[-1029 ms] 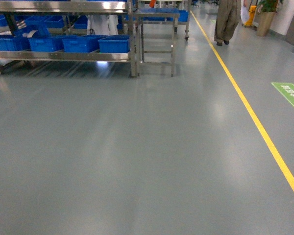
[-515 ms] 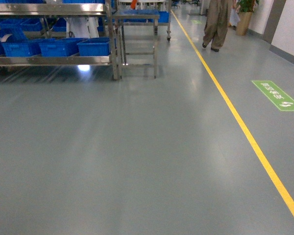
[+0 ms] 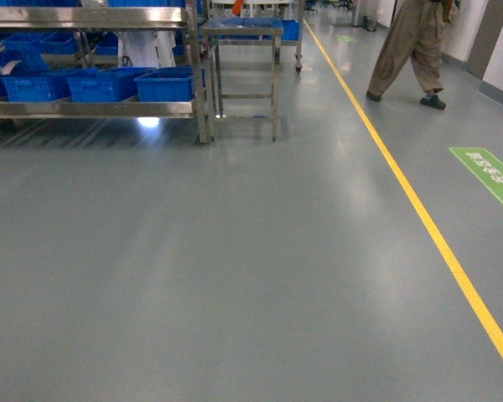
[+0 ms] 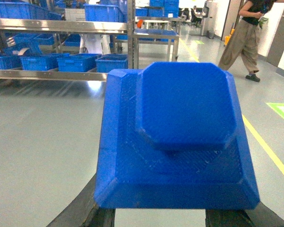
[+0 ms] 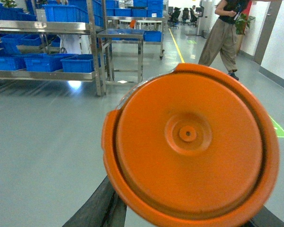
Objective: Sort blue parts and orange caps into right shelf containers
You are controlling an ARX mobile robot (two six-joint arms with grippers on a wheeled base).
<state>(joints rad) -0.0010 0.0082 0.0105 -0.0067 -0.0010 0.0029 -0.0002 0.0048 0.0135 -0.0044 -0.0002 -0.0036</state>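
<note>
Wrist views show left jaws clamped on a blue part [image 4: 180, 142], right jaws gripping an orange cap [image 5: 191, 146].

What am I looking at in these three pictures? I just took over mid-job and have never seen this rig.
You are riding a wheeled robot with two arms. The wide picture comes from its head camera, looking over a grey floor with a yellow line toward a metal shelf of blue crates at the upper left. A person walks across the aisle ahead on the right.

The other two pictures come from cameras on each wrist, so whatever is held fills the view. The left wrist view shows a blue part, a stepped block, carried in the left arm's jaws. The right wrist view shows a round orange cap carried in the right arm's jaws. Only dark jaw edges show at the bottom of both. Neither arm appears in the head view.
</note>
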